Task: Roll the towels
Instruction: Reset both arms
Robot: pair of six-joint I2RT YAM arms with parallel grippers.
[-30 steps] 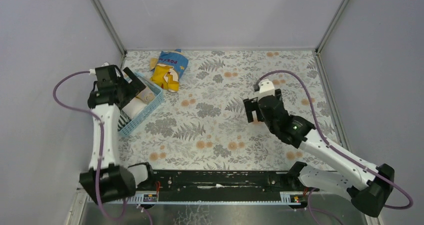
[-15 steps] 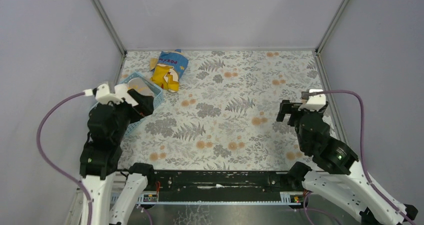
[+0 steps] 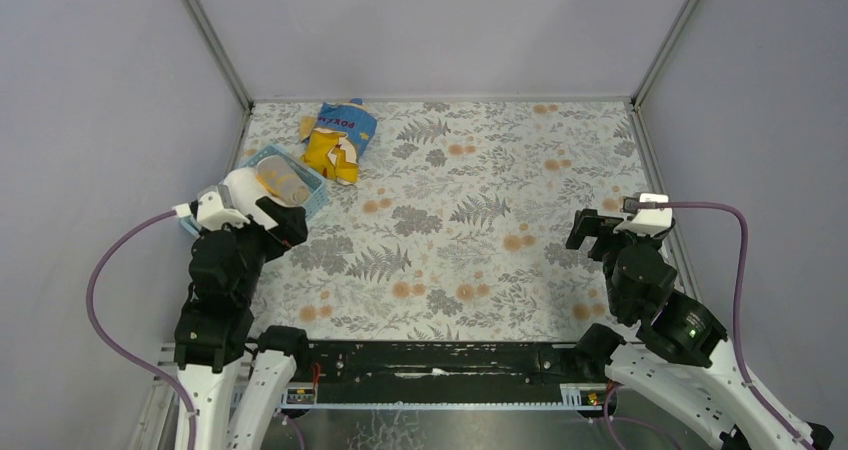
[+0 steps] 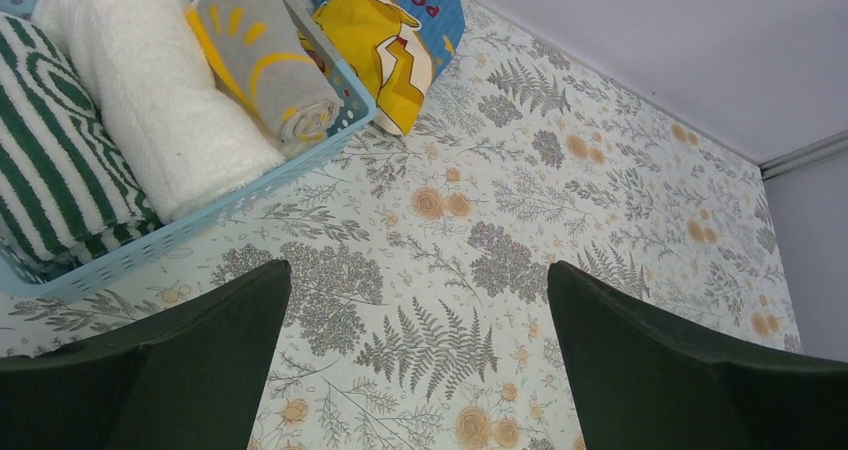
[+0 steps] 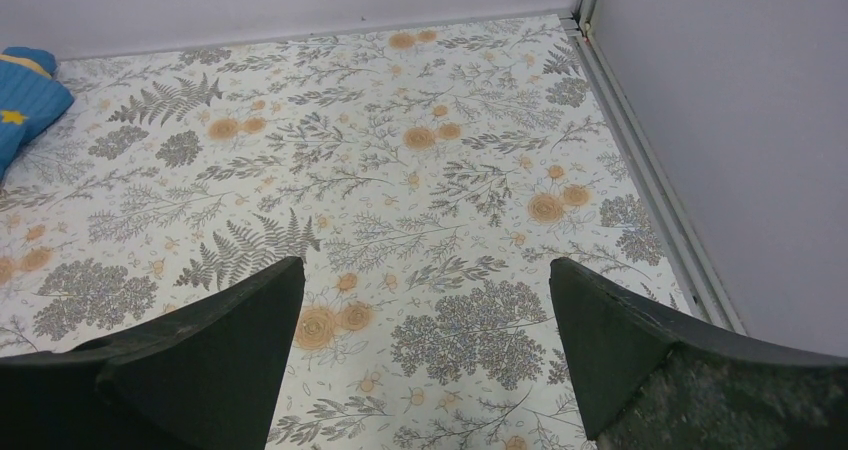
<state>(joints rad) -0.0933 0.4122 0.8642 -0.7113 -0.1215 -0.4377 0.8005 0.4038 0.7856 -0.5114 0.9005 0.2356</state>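
Observation:
Three rolled towels lie side by side in a light blue basket [image 4: 318, 142] at the far left: a dark-and-white striped one [image 4: 50, 160], a cream-white one [image 4: 150, 100] and a beige one with yellow marks [image 4: 265, 55]. In the top view the cream roll [image 3: 245, 182] and the beige roll [image 3: 283, 180] show in the basket [image 3: 312, 198]; the striped one is hidden by the left arm. My left gripper [image 4: 418, 270] is open and empty, above the floral cloth just near and right of the basket [image 3: 283, 222]. My right gripper [image 5: 425, 265] is open and empty near the right edge [image 3: 592, 232].
A blue-and-yellow snack bag [image 3: 338, 138] lies flat behind the basket, also in the left wrist view [image 4: 400, 30]. A metal rail [image 5: 650, 180] and grey walls bound the floral tablecloth [image 3: 450, 200] on the right and back.
The left arm has drawn back toward the near edge. The left gripper has left the basket and now hangs beside it; the right gripper has moved from the middle right to the right edge.

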